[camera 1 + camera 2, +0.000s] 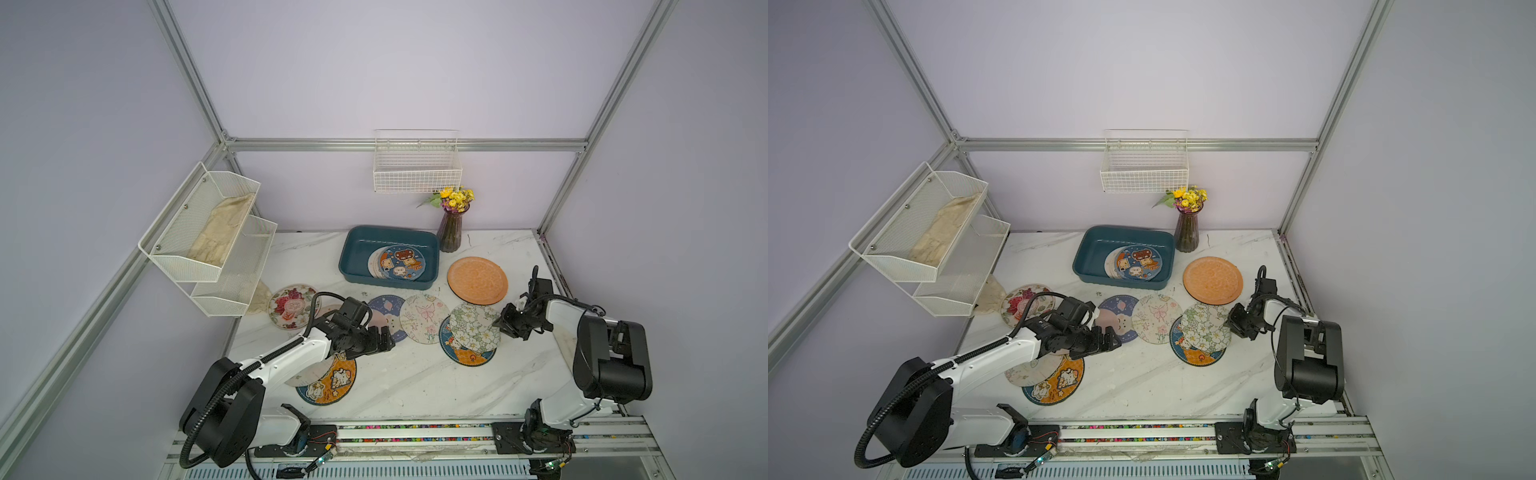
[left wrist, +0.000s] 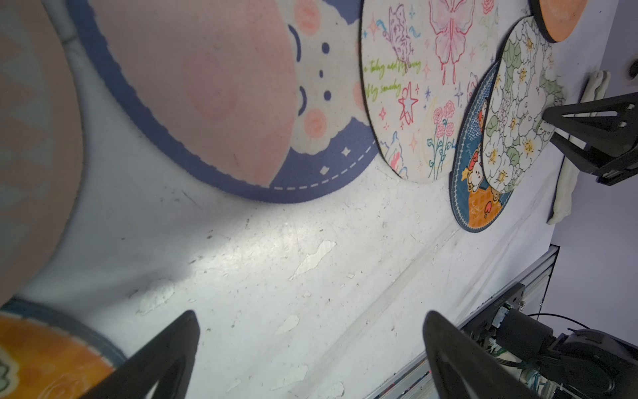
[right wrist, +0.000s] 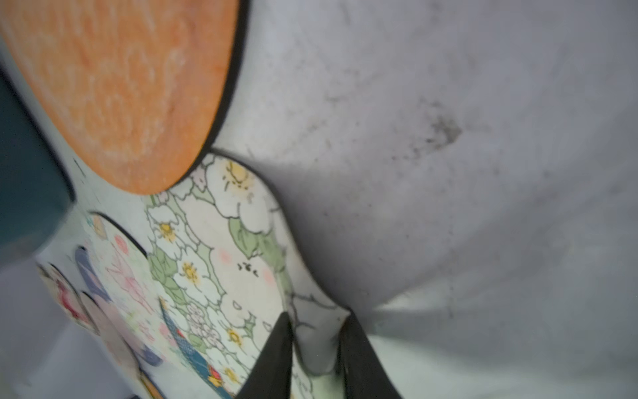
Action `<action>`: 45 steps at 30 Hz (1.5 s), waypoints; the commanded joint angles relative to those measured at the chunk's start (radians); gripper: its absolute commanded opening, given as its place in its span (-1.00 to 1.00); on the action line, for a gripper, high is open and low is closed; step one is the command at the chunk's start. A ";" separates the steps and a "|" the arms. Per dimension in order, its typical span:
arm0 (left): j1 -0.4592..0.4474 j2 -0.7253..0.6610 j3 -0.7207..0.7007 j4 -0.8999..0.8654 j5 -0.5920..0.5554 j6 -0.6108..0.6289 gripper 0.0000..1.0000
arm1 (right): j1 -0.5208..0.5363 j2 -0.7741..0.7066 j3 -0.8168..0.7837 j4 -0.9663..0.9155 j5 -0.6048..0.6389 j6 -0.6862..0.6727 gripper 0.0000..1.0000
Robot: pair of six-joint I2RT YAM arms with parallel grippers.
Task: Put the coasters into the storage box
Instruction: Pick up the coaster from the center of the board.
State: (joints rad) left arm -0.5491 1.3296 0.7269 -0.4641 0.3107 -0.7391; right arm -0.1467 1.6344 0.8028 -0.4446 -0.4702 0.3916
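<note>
In both top views the right fingers point(image 1: 500, 322) meet the white-flower coaster point(image 1: 471, 328) at its three o'clock rim. The storage box point(image 1: 357, 249) lies at eleven o'clock from it, holding other coasters point(image 1: 401, 262). We would lift high first, clearing the orange coaster point(image 1: 478, 280) at twelve.

Left wrist: the left fingers point(image 2: 165, 355) stand spread wide over bare tabletop point(image 2: 276, 259), holding nothing.

Right wrist: the right fingers pinch the flower coaster's raised, bending rim. We judge a deeper bite safer.
</note>
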 commanded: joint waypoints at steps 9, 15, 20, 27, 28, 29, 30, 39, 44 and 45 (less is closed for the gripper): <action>0.008 -0.013 0.052 0.018 0.009 0.020 1.00 | 0.018 -0.043 -0.016 -0.217 0.159 0.007 -0.99; 0.008 -0.012 0.054 0.015 0.009 0.024 1.00 | 0.019 -0.136 0.046 -0.286 0.093 0.024 -1.00; 0.008 -0.006 0.058 0.016 0.012 0.027 1.00 | 0.021 -0.194 0.097 -0.352 0.057 0.028 -1.00; 0.009 -0.006 0.058 0.016 0.016 0.030 1.00 | 0.104 -0.240 0.175 -0.330 -0.035 0.111 -1.00; 0.009 -0.006 0.058 0.016 0.016 0.029 1.00 | 0.121 -0.240 0.194 -0.325 -0.046 0.126 -1.00; 0.009 -0.009 0.057 0.016 0.016 0.029 1.00 | 0.138 -0.238 0.213 -0.319 -0.055 0.142 -1.00; 0.009 -0.009 0.055 0.016 0.016 0.029 1.00 | 0.153 -0.236 0.231 -0.310 -0.063 0.155 -1.00; 0.009 -0.036 0.034 0.020 0.013 0.012 1.00 | 0.342 -0.156 0.396 -0.144 -0.102 0.318 -1.00; 0.009 -0.061 0.013 0.020 0.005 -0.001 1.00 | 0.436 -0.039 0.551 -0.038 -0.106 0.377 -1.00; 0.009 -0.065 0.010 0.020 0.005 -0.004 1.00 | 0.449 -0.014 0.581 -0.019 -0.109 0.386 -1.00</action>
State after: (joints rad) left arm -0.5488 1.3025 0.7269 -0.4641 0.3103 -0.7403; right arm 0.2726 1.5764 1.3106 -0.5636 -0.5625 0.7132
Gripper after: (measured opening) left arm 0.997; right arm 0.066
